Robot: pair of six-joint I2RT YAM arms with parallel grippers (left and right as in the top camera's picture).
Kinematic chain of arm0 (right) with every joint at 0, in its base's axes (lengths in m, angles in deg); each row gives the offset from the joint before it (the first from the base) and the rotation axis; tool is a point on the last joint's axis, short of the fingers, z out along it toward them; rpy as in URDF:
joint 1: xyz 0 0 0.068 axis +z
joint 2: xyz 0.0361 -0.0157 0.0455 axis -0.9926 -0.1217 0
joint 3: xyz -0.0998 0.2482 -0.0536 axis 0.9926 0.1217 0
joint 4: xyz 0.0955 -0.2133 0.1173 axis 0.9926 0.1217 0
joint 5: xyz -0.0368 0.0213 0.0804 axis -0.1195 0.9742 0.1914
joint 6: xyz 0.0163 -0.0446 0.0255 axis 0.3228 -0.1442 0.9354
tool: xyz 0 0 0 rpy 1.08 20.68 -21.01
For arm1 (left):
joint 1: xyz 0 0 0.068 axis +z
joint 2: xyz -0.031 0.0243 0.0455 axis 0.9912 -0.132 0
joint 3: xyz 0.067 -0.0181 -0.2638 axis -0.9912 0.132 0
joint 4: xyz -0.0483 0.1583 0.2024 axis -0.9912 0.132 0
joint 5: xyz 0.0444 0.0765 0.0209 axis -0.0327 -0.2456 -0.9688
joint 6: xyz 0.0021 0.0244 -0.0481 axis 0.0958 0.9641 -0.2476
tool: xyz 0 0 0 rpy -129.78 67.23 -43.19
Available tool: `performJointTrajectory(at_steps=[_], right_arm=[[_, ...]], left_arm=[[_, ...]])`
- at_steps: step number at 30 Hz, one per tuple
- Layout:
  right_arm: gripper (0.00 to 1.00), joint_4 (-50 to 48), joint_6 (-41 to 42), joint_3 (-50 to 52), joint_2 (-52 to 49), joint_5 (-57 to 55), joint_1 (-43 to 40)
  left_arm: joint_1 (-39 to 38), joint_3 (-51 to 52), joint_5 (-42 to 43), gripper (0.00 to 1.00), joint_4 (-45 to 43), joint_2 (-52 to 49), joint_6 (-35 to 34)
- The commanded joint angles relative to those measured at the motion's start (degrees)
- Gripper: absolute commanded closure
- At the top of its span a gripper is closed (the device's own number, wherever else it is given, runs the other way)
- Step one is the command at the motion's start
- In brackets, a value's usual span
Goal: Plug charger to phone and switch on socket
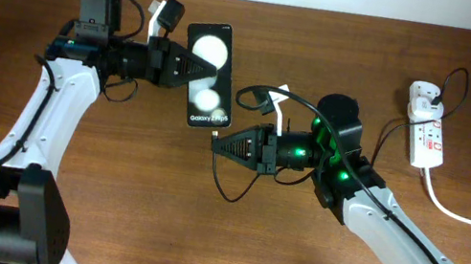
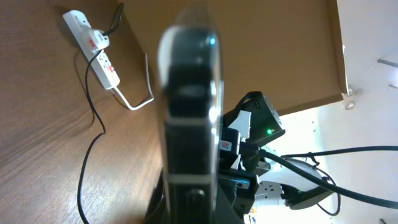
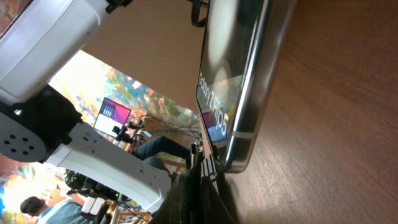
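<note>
The phone (image 1: 205,98), a black slab with two white spots and "Galaxy" lettering, is held off the table in my left gripper (image 1: 185,65), which is shut on its side. My right gripper (image 1: 217,142) is shut on the charger's connector tip, right at the phone's lower end. The charger's thin black cable (image 1: 222,195) loops below it. In the right wrist view the phone's edge (image 3: 244,93) sits just above my shut fingers (image 3: 204,180). In the left wrist view the phone (image 2: 189,112) is edge-on between my jaws (image 2: 193,208). The socket (image 1: 427,135) lies at the right.
A white adapter (image 1: 423,93) is plugged into the socket, and a thick white cord (image 1: 464,216) runs off to the right edge. The socket also shows in the left wrist view (image 2: 94,45), with a black cable (image 2: 92,118) trailing over the wooden table.
</note>
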Motion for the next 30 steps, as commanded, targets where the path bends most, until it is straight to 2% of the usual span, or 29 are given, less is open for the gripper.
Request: performJointTrajectory(at_steps=[1, 16, 30], right_arm=[[0.96, -0.31, 0.2, -0.02, -0.04, -0.26, -0.26], [0.96, -0.35, 0.17, -0.02, -0.04, -1.36, -0.22], [0.96, -0.35, 0.17, -0.02, -0.04, -2.05, -0.35]], left_arm=[[0.09, -0.46, 2.84, 1.0, -0.57, 1.31, -0.2], [-0.68, -0.46, 2.21, 1.0, -4.87, 1.31, -5.27], [-3.08, -0.46, 2.03, 1.0, -4.87, 1.31, -5.35]])
